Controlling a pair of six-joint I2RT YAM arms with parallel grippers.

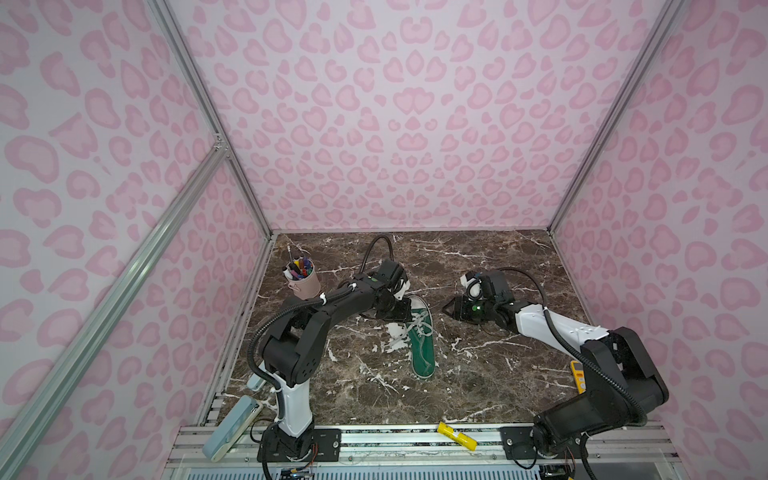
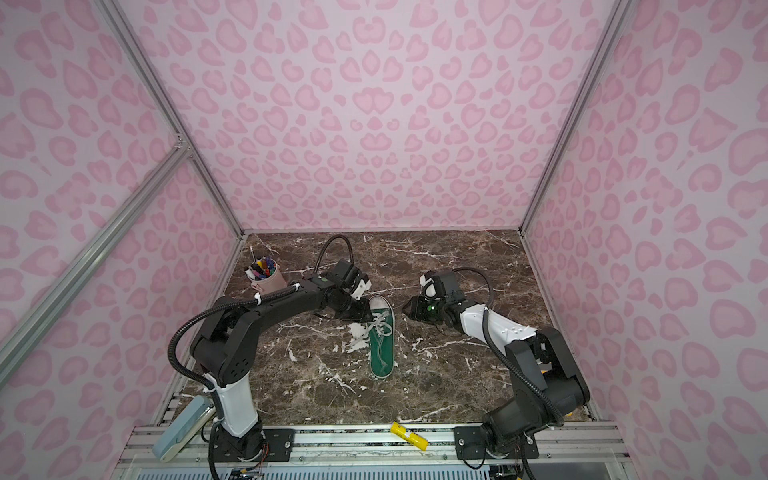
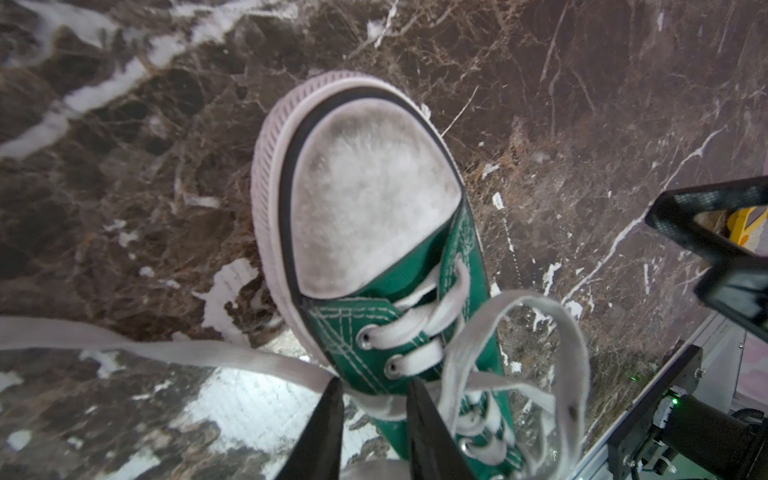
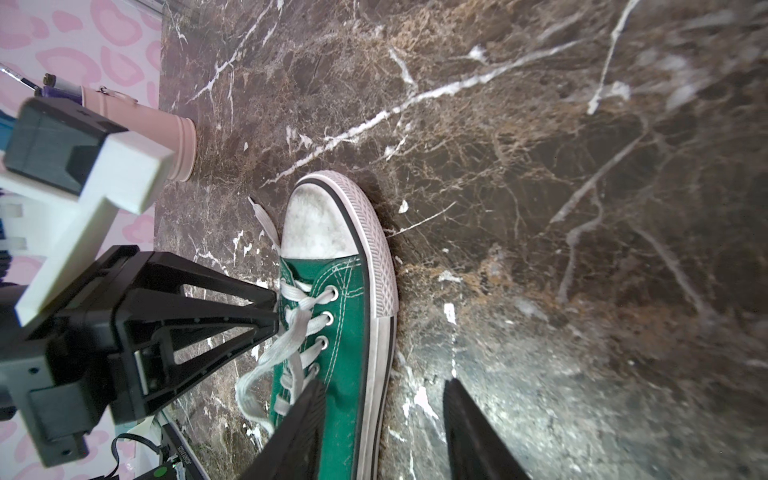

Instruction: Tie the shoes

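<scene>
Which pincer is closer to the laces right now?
Left. The left pincer sits at the laces by the shoe's eyelets, one strand between its fingers; the right pincer hangs off the shoe's other side, clear of them.

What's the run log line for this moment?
left gripper: open, straddling lace | right gripper: open, empty | sneaker: not tied

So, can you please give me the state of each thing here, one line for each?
green sneaker: upright on its sole on the table, untied.
laces: threaded through the eyelets, ends loose.
left tool: open a little, a lace across the gap, no grip seen.
right tool: open, empty, near the sneaker.
pen cup: upright, holding pens.
</scene>
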